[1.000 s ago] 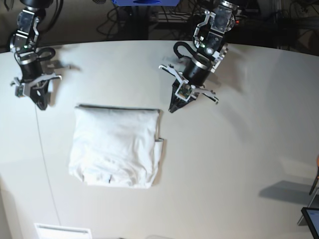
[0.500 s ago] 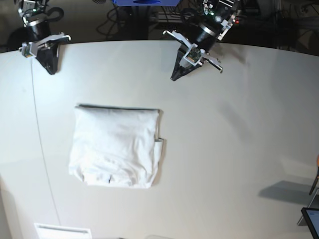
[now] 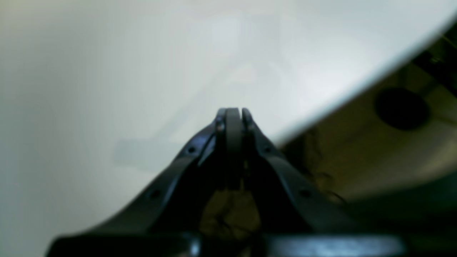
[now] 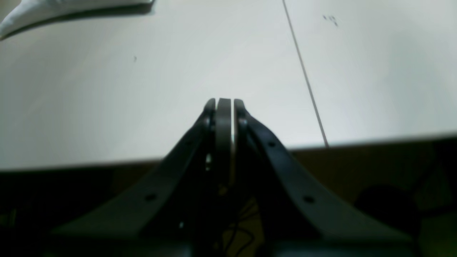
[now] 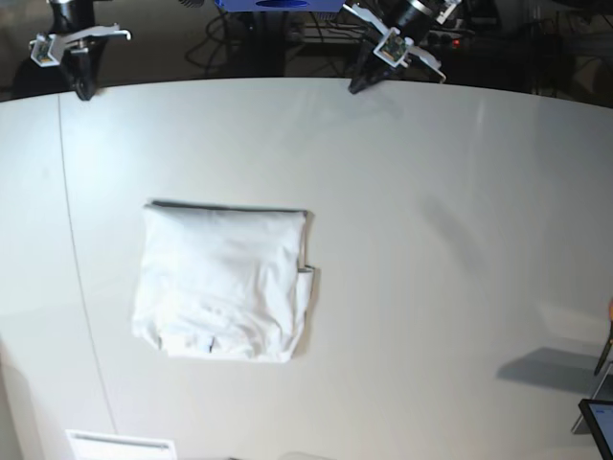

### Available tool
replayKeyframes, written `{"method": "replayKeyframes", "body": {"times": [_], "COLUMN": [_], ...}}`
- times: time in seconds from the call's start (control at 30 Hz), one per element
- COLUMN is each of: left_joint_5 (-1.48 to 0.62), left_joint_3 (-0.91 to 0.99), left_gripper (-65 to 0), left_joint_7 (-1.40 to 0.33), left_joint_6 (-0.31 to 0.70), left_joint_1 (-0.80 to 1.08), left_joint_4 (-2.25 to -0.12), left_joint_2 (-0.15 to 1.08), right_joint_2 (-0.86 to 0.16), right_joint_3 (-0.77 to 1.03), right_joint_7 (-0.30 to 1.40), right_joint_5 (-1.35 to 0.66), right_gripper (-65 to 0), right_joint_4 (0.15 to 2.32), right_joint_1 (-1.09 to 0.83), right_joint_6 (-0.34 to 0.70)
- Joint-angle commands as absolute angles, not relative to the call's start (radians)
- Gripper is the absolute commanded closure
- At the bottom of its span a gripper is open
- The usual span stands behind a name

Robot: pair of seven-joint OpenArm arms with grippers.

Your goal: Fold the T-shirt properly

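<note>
The T-shirt (image 5: pixel 224 283) lies folded into a rough rectangle on the white table (image 5: pixel 450 278), left of the middle in the base view, with its far edge straight and its near edge wrinkled. Both arms are at the far edge of the table, well apart from the cloth. The left tool (image 5: pixel 358 84) hangs at the far rim right of the middle, its fingers pressed together and holding nothing. The right tool (image 5: pixel 84 92) hangs at the far left corner, also pressed together and empty. A thin dark line (image 5: pixel 79 278) runs across the table left of the T-shirt.
</note>
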State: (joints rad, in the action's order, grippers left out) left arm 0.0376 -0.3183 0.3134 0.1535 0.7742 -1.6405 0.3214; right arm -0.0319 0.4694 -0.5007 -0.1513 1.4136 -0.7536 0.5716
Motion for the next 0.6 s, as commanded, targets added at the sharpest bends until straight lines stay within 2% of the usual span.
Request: {"method": "replayKeyframes", "body": {"times": [0.0,0.13,0.27,0.4,0.57], "left_joint_5": [0.036,0.140,0.243,0.228,0.142], "left_joint_3": [-0.323,-0.325,-0.323,-0.323,-0.323], "left_gripper": [0.0,0.0,0.0,0.0,0.0], "left_joint_7": [0.343,0.343,0.343,0.343,0.343], "left_joint_6": [0.153,0.153,0.153,0.153,0.153], "left_joint_1": [0.806,0.877,0.921,0.874,0.705], "left_joint_4": [-1.655,-1.641,-1.554,-1.360,-1.009], "left_joint_2": [0.326,0.315,0.254,0.209,0.139], "right_joint_2": [-0.033,-0.022,0.001,-0.012,-0.107], "right_joint_3": [0.476,0.469,0.466,0.432,0.303], "right_joint_7": [-0.527,-0.522,-0.521,-0.417,-0.206], "right_joint_5": [-0.160,-0.160,-0.157,-0.156,-0.156], "right_gripper": [-1.5,-1.5,-1.5,-1.5,-1.5], "right_joint_4": [1.423,1.419,1.340,1.132,0.745], "right_joint_1": [-0.783,-0.845,-0.858,-0.768,-0.550], "right_joint_6": [0.579,0.579,0.579,0.579,0.578]}}
